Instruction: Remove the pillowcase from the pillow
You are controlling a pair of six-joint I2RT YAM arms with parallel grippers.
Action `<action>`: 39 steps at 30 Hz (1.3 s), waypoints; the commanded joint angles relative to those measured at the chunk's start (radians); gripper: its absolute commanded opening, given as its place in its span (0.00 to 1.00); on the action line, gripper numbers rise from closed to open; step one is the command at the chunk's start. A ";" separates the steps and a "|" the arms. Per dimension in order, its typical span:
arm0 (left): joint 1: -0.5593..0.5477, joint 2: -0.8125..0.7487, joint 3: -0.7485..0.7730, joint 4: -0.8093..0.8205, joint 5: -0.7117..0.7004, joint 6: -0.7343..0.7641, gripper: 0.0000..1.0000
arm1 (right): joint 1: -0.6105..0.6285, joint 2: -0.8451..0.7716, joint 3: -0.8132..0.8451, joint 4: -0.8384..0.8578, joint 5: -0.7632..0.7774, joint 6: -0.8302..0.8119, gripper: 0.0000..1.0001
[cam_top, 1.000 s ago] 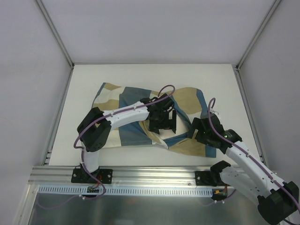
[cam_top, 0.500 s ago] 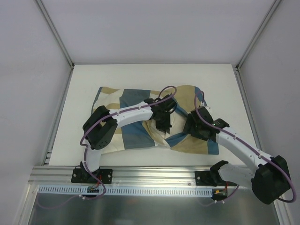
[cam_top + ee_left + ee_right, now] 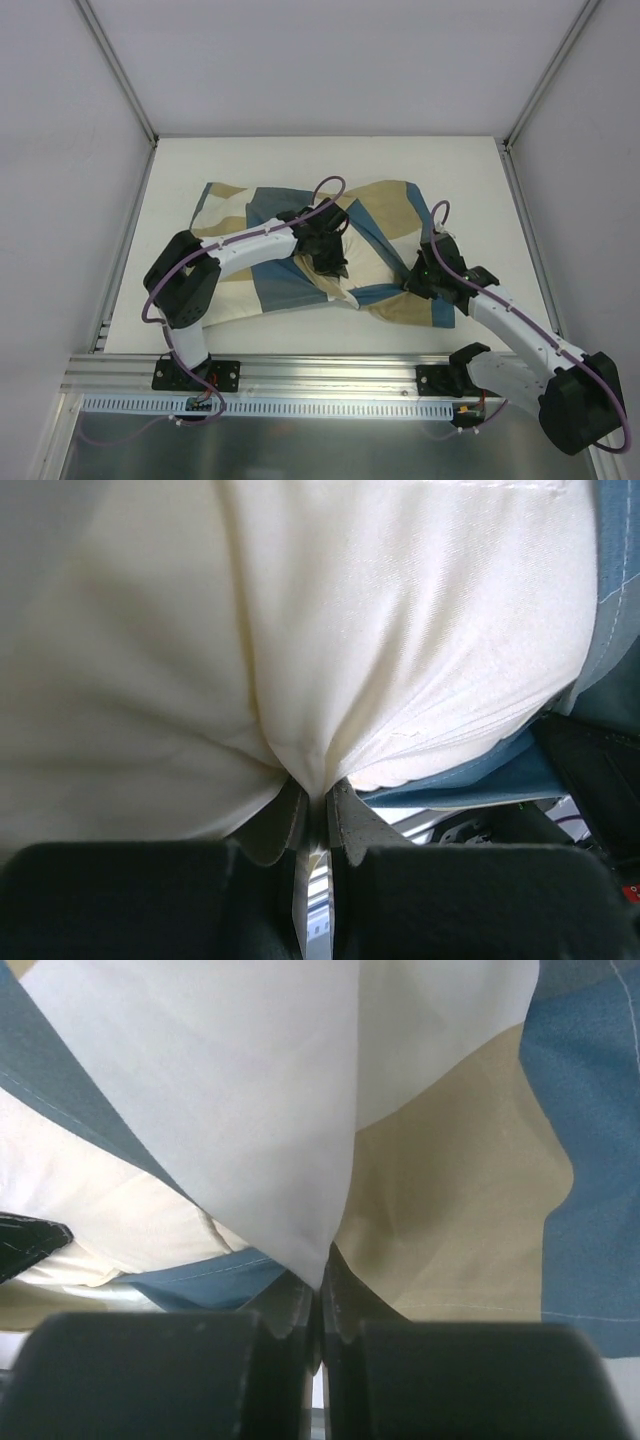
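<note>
At the left gripper (image 3: 330, 262), in the wrist view: pressed together on a pinched fold of the plain cream-white stuffed pillow (image 3: 300, 630), with a blue edge of cover showing just beside it on the right. Across the middle of the white table (image 3: 300, 160), nearer the front edge than the back: the large soft checked pillowcase of blue, tan and cream (image 3: 270, 285), rumpled, with the pillow apparently mostly inside it. At the right gripper (image 3: 420, 275): clamped shut on a fold of the pillowcase where cream, tan and blue blocks meet, close to the cover's near right corner. Likely step: pulling apart, cushion one way and cover the other. Risks, as a judgement: on the left, only a thin ridge of cloth between the pads, so liable to slip free under a hard tug; possibly some cover caught in that same pinch, which would drag both layers together and strip nothing. On the right, a grip on one layer only, prone to stretching the cloth rather than sliding it off. Room: bare table to the left of the bundle and a broad strip behind it; at least as much on the right, clear of the table's edge and the grey wall (image 3: 590, 200); little at the front.
</note>
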 commanded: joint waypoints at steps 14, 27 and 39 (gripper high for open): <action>0.063 -0.262 -0.023 -0.087 0.095 0.065 0.00 | -0.027 0.089 -0.047 0.024 0.106 -0.026 0.01; 0.060 -0.248 -0.015 -0.039 0.171 0.034 0.00 | -0.008 0.006 -0.117 0.180 -0.042 -0.022 0.58; -0.131 -0.028 0.208 -0.116 -0.007 0.071 0.44 | -0.005 -0.092 -0.185 0.112 -0.070 0.044 0.61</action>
